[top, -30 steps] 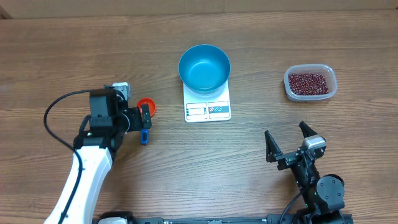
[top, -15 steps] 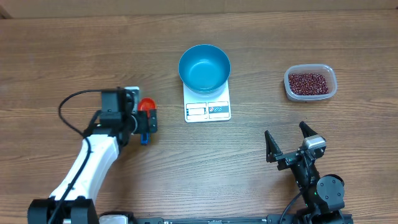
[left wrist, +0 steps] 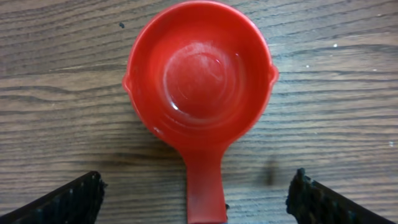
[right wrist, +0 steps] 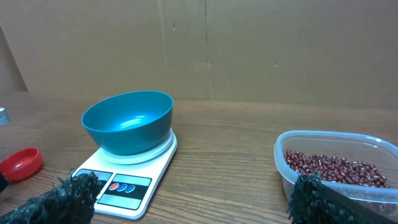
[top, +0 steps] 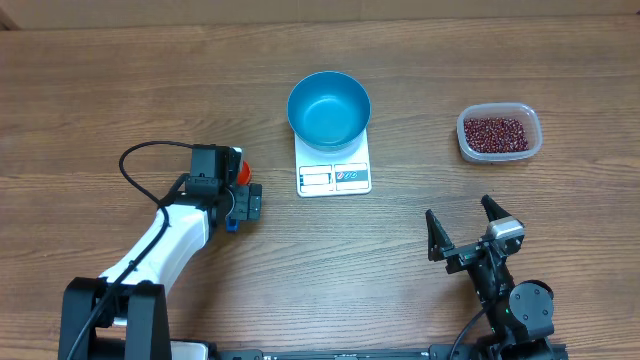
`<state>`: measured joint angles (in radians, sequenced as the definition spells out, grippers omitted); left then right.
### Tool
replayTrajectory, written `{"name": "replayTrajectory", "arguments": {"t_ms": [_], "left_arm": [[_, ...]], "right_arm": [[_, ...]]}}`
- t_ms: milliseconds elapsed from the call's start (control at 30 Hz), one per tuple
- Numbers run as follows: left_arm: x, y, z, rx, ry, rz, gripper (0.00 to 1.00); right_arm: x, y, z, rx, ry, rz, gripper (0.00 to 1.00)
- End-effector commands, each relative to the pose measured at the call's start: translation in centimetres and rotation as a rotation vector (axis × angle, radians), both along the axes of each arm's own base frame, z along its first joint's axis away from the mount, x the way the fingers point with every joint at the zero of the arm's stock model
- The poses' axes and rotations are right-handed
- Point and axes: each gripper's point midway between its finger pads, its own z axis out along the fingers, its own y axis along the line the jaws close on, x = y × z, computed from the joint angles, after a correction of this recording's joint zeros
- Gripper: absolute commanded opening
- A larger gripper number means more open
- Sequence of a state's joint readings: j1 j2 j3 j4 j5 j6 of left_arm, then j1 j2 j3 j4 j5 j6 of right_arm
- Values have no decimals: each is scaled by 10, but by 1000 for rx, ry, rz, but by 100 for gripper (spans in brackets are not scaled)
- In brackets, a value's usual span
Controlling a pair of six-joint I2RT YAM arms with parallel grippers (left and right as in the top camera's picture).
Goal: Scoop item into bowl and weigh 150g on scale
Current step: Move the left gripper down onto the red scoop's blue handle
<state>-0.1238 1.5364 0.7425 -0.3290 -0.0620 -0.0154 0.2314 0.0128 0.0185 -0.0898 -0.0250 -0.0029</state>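
You work on a wooden table [top: 120, 80] with a brown grain, and the right wrist view shows a wall of plain cardboard [right wrist: 249, 50] behind it.

The white left arm [top: 165, 240] reaches from the near edge to the left of the table's middle. The right arm [top: 520, 300] stands low at the near right, well apart from everything else.

Your left gripper [left wrist: 199, 196] is wide open and holds nothing. Its wrist camera looks straight down on a red scoop [left wrist: 200, 74] that lies flat on the wood. The scoop is empty, and its handle points back between the two black fingertips [left wrist: 78, 196], with clear space on each side. Your right gripper [top: 460, 210] is also fully open and empty, with its fingers spread above bare wood.

The blue bowl [top: 329, 108] sits on the far part of the white scale [top: 335, 177], at the centre of the table. The scale's display and buttons face you. The bowl is empty.

The clear plastic tub [top: 500, 106] stands at the far right, well apart from the scale. The red-brown beans [top: 495, 133] are all inside this tub, in a shallow heap. From overhead, the scoop lies just to the left of the scale and is mostly hidden under your left gripper.
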Motion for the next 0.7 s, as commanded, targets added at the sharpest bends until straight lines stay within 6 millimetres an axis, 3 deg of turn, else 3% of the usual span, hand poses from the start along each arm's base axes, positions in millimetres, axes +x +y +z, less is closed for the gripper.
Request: {"name": "replayTrajectory", "arguments": {"t_ms": [0,667], "left_arm": [[11,5,3,18,-22,16,94],[14,5,-26,8,25,38,67]], "right_arm": [[0,-1,-1,4,-5,-6,100],[0,-1,-1,4,-5,-6,100]]}}
